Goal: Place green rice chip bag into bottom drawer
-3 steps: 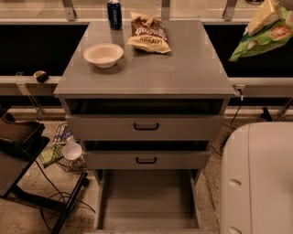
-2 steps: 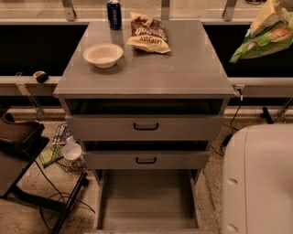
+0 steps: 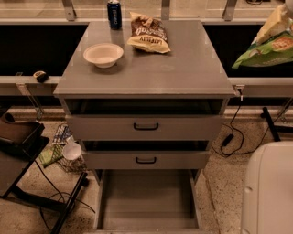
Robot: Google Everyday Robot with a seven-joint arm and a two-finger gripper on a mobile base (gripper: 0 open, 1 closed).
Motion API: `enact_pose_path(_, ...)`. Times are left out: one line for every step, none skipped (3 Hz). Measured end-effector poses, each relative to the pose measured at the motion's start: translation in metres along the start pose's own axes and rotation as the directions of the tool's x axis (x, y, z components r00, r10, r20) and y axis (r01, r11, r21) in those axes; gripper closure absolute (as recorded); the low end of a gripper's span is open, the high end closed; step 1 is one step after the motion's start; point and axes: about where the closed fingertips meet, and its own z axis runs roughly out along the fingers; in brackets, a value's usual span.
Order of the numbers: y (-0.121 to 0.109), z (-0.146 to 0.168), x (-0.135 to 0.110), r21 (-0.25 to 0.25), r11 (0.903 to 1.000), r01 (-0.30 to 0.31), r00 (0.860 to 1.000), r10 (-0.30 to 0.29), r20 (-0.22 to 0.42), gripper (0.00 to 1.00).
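Gripper (image 3: 276,25) is hovering at upper right, off the cabinet's side, clenching the green rice chip bag (image 3: 263,52) so it is hanging free for carrying; bottom drawer (image 3: 146,201) is lying pulled out below; upper drawers (image 3: 146,126) are jutting slightly over its back; brown chip bag (image 3: 149,34), bowl (image 3: 103,54) and can (image 3: 114,13) are sitting on top, probably not interfering.

A white bowl (image 3: 103,54) sits on the left of the grey cabinet's (image 3: 183,68) top. A dark blue can (image 3: 114,13) stands at its back edge, with a brown chip bag (image 3: 149,34) lying just right of the can. Low to the cabinet's left is a white cup (image 3: 72,151), and to its right a black cable (image 3: 233,132) trails on the floor. The gripper (image 3: 274,22) is high off the cabinet's right side.
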Motion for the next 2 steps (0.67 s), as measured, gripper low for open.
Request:
enact_pose_path(-0.006, -0.001, 0.019, -0.005, 0.9991, -0.042, 0.999, 0.042, -0.014, 1.0)
enact_pose_path(0.005, 0.006, 0.005, -0.052, 0.9978, -0.04, 0.998, 0.043, 0.046, 1.0)
